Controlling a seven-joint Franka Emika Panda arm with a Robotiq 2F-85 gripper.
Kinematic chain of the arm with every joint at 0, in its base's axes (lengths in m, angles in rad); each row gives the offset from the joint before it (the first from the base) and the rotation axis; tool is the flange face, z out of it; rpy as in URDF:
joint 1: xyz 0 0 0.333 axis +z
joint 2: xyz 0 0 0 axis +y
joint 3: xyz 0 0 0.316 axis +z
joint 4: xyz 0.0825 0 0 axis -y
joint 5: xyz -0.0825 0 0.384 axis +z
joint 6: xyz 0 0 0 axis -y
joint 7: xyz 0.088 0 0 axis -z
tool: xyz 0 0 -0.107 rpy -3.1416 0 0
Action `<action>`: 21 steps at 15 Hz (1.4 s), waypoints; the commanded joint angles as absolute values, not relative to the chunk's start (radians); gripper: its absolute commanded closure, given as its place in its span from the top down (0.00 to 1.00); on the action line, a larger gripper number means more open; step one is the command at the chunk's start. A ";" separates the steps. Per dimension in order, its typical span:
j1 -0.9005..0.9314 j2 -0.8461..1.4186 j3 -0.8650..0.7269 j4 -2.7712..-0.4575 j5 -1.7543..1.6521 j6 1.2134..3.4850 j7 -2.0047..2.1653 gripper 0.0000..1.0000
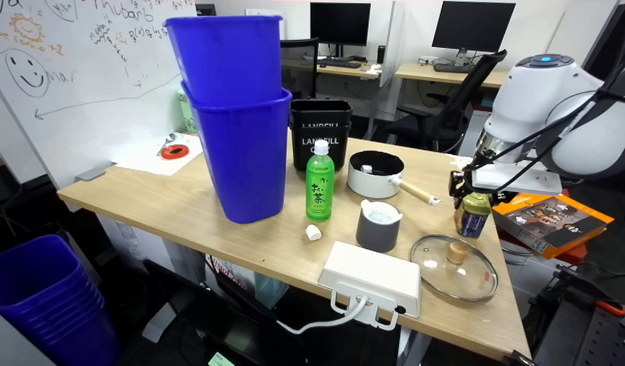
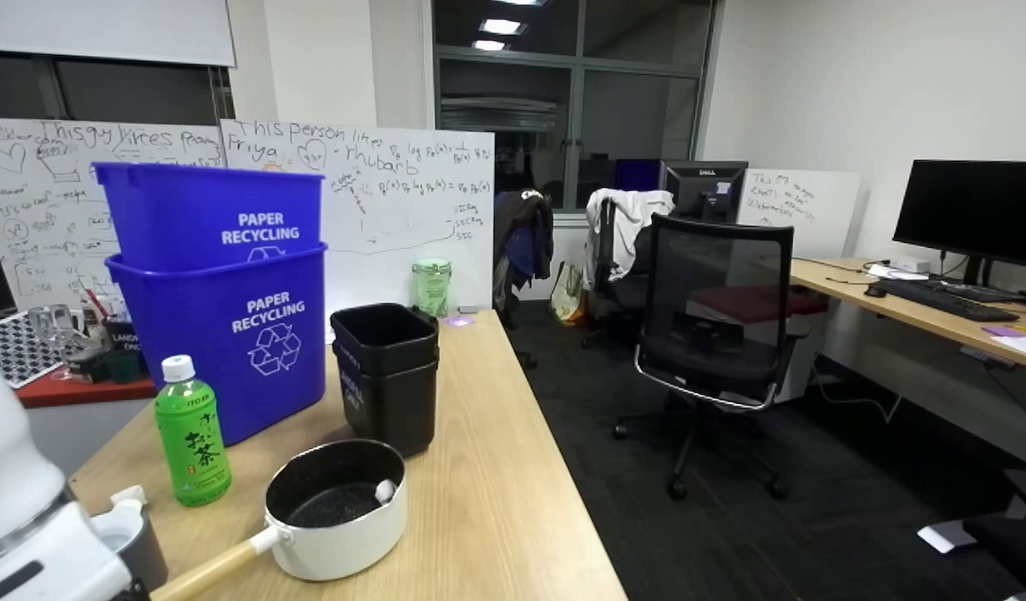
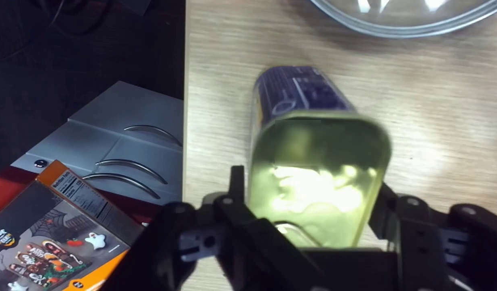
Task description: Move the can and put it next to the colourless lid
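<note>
Wrist view: we find the can point(image 3: 317, 153) between the fingers point(image 3: 237, 182) of the hand point(image 3: 311, 192), one finger at nine o'clock of its shiny yellow-green top, the other between three and four. They stand wide enough to straddle it; whether they press on it, we cannot tell. The can looks upright or close to it, its purple side showing toward twelve o'clock. At one o'clock from it we see the rim of the colourless lid point(image 3: 398, 31), near but apart, with wood of the tabletop point(image 3: 216, 101) between them. Past the tabletop's edge, a drawer cabinet point(image 3: 82, 139) sits at nine o'clock and an orange and dark box point(image 3: 62, 246) at eight.

In an exterior view we see the lid lying with its wooden knob point(image 1: 457, 251) up, between six and seven o'clock from the can. The white arm point(image 1: 536, 101) reaches in from one o'clock. From the lid, a white device point(image 1: 370, 267) with a cable lies at nine o'clock and a grey cup point(image 1: 377, 231) at ten.

In both exterior views we see the saucepan point(image 2: 337, 547); the upright green bottle point(image 2: 191, 442) is at ten o'clock from it in an exterior view, the black bins point(image 2: 396, 409) at one.
</note>
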State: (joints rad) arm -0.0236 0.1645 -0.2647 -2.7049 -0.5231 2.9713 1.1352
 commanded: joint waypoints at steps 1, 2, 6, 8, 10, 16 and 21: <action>-0.024 0.164 -0.265 -2.704 -0.520 2.973 1.135 0.98; -0.023 0.164 -0.265 -2.703 -0.520 2.973 1.135 0.82; -0.023 0.164 -0.265 -2.704 -0.520 2.973 1.135 0.98; -0.023 0.164 -0.265 -2.703 -0.520 2.973 1.135 0.98; -0.022 0.157 -0.266 -2.698 -0.521 2.971 1.140 1.00; -0.027 0.103 -0.246 -2.643 -0.492 2.943 1.100 1.00; -0.026 0.054 -0.240 -2.599 -0.471 2.908 1.033 1.00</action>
State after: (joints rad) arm -0.0216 0.0760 -0.2501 -2.6154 -0.4991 2.9578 1.0835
